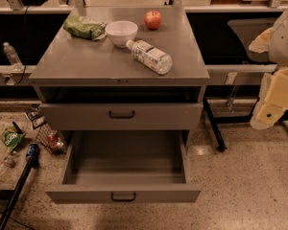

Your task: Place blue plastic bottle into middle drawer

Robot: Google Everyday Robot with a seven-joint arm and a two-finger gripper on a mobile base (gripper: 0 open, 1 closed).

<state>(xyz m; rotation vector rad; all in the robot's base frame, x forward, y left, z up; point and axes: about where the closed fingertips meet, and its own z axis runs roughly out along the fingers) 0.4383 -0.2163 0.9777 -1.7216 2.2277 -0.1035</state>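
Note:
The blue plastic bottle [150,56] lies on its side on the grey cabinet top [77,56], cap pointing towards the white bowl [121,31]. The middle drawer [123,194], the lower of the two handled drawers, is pulled out and shows an empty grey inside. The drawer above it [121,115] is shut. My gripper [271,104], a cream-coloured part on the arm, hangs at the right edge of the view. It is well to the right of the cabinet, about level with the upper drawer, and holds nothing that I can see.
A red apple [153,19] and a green snack bag [84,28] share the cabinet top. A small clear bottle [12,55] stands on the left ledge. Snack packets [10,138] and a black pole [14,190] lie on the floor at left. Table legs [213,126] stand to the right.

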